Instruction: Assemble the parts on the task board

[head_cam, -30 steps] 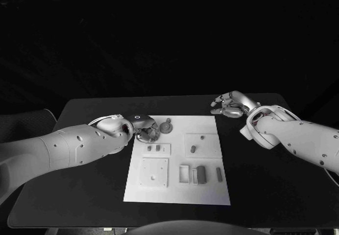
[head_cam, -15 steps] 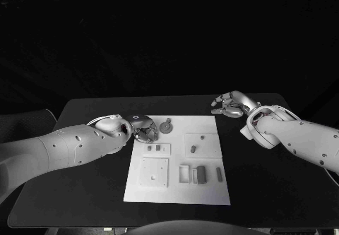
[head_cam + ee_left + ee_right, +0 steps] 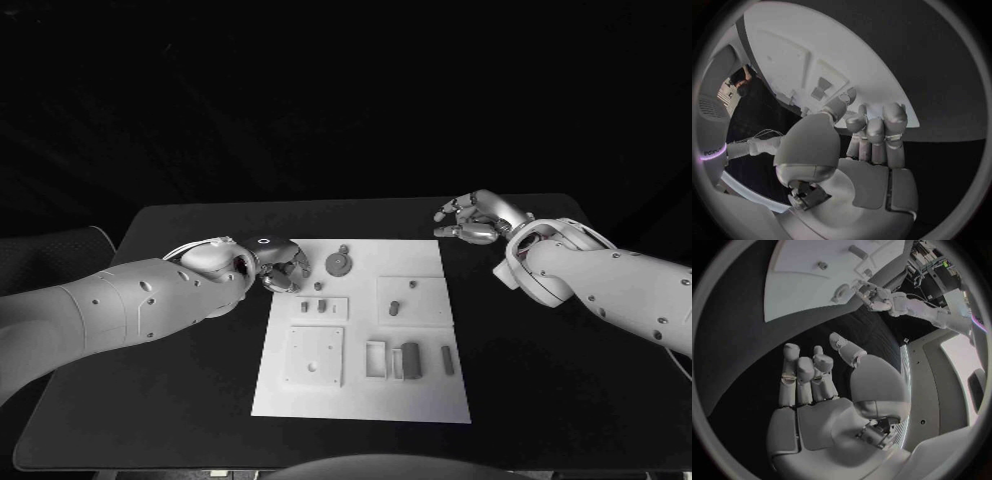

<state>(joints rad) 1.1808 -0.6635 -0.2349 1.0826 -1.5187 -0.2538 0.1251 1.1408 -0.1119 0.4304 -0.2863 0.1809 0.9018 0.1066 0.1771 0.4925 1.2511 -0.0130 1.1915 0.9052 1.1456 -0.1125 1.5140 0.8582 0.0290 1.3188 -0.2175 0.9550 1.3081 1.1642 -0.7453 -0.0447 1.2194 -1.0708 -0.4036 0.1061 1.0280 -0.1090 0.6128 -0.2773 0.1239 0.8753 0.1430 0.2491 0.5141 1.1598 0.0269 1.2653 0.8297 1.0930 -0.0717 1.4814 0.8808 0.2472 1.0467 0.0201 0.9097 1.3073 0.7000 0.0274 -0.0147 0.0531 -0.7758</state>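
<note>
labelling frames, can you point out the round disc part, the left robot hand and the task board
round disc part (image 3: 339,264), head view, on the middle of its flat face
left robot hand (image 3: 277,268), head view, on the middle of the hand
task board (image 3: 361,395), head view, on a bare stretch near its front edge

task board (image 3: 361,385): white rectangular plate, flat at table centre | round disc part (image 3: 339,265): grey, lying near far left corner | small peg (image 3: 413,283): on raised square tile, right of middle | dark upright blocks (image 3: 411,357): beside slotted holder, near right | square tile (image 3: 315,352): near left
</note>
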